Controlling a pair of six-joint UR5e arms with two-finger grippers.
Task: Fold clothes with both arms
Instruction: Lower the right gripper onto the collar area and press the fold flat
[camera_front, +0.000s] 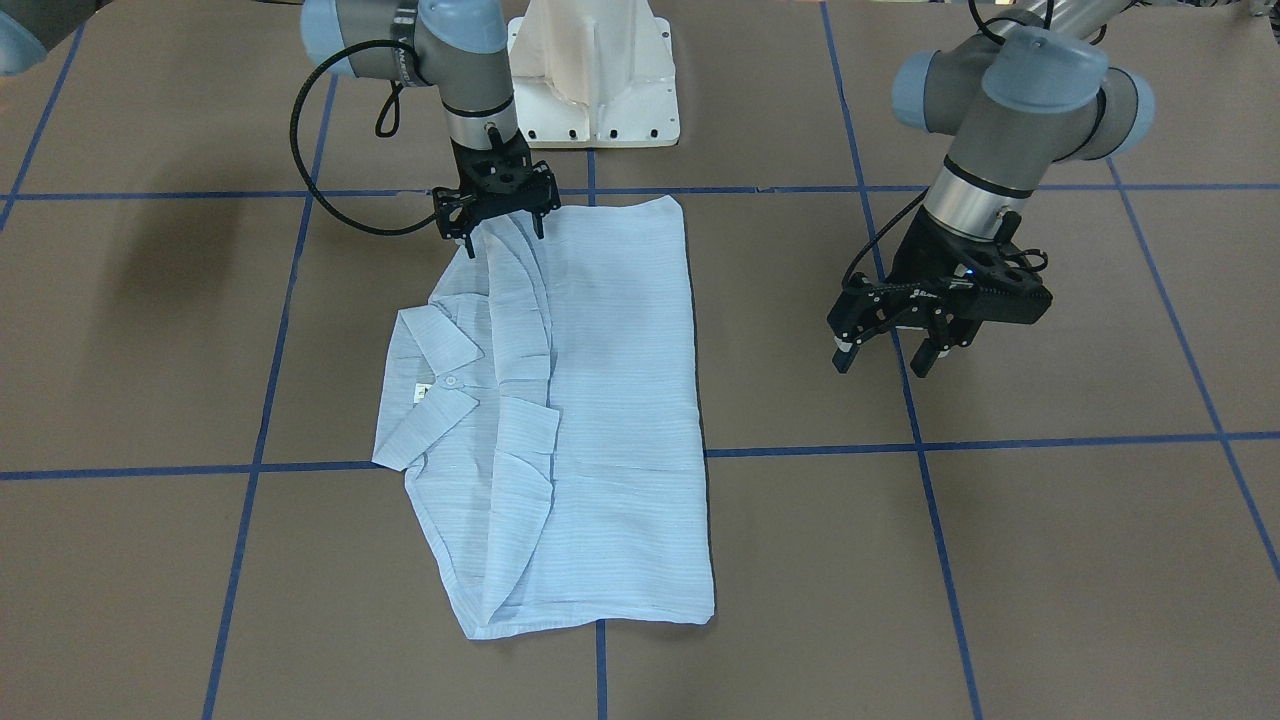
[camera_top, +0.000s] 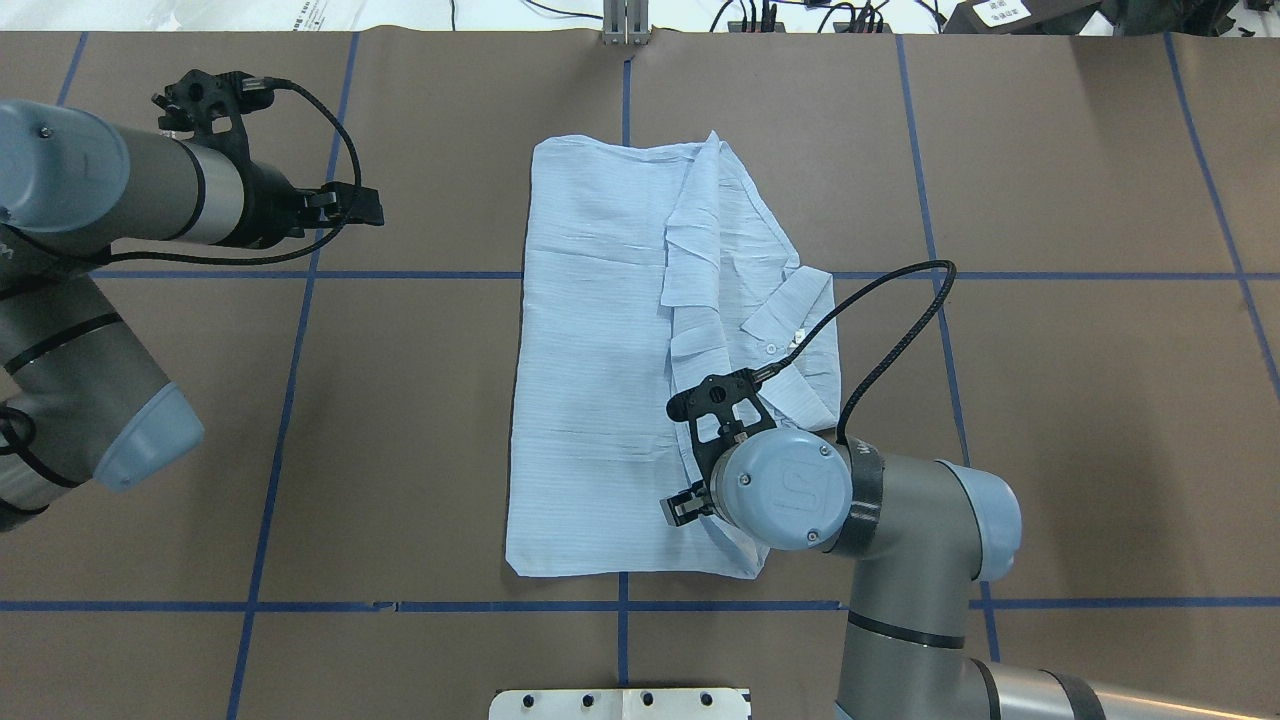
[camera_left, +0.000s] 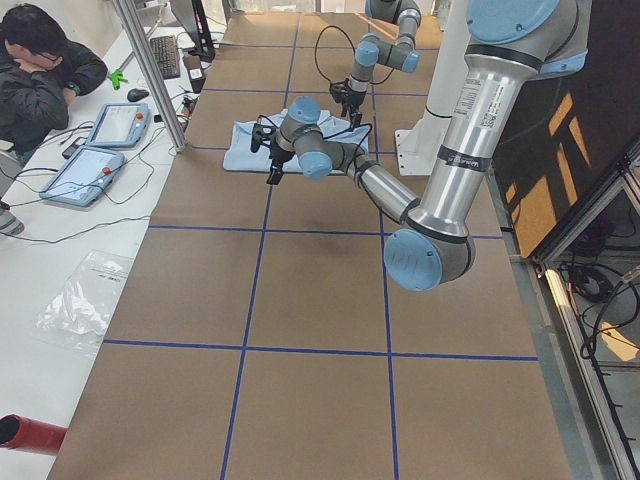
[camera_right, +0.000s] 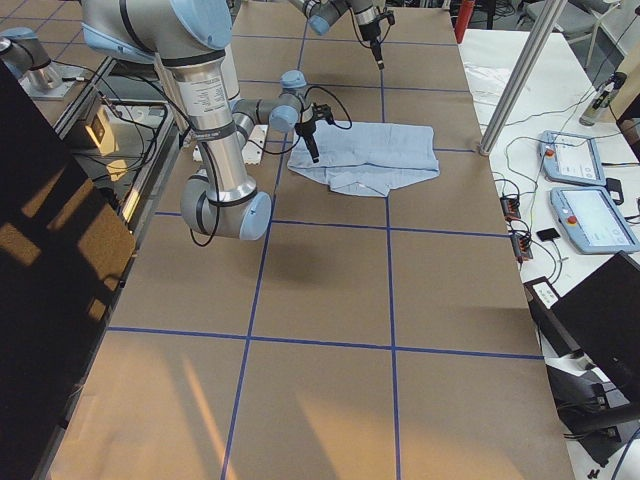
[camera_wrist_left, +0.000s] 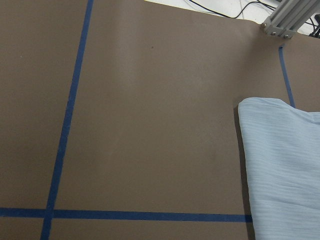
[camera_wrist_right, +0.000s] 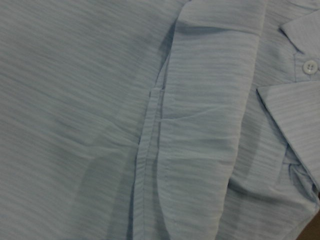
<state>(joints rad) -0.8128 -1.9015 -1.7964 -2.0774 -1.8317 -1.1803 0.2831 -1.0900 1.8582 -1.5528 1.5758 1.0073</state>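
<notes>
Brown paper-covered surface (camera_front: 1050, 560) divided into large squares by blue tape lines (camera_front: 1000, 441), with the white pedestal base (camera_front: 595, 90) at its robot-side edge. The light-blue striped shirt (camera_front: 620, 400) lies flat at the middle of the surface, over a tape crossing, its sides turned in to a rough rectangle; the collar (camera_front: 435, 340), a white button (camera_front: 451, 381) and the neck tag (camera_front: 421, 392) face the robot's right. The right gripper (camera_front: 505, 240) points down at the shirt corner nearest the base, fingers spread and clasping nothing; contact with the cloth cannot be told. The left gripper (camera_front: 885, 362) hangs over bare surface well apart from the shirt, released and empty. Beyond the far edge, a white bench holds two tablet-like controllers (camera_left: 85, 175), cables and a clear plastic bag (camera_left: 85, 300), beside an aluminium post (camera_left: 150, 75) and a seated person (camera_left: 40, 75).
</notes>
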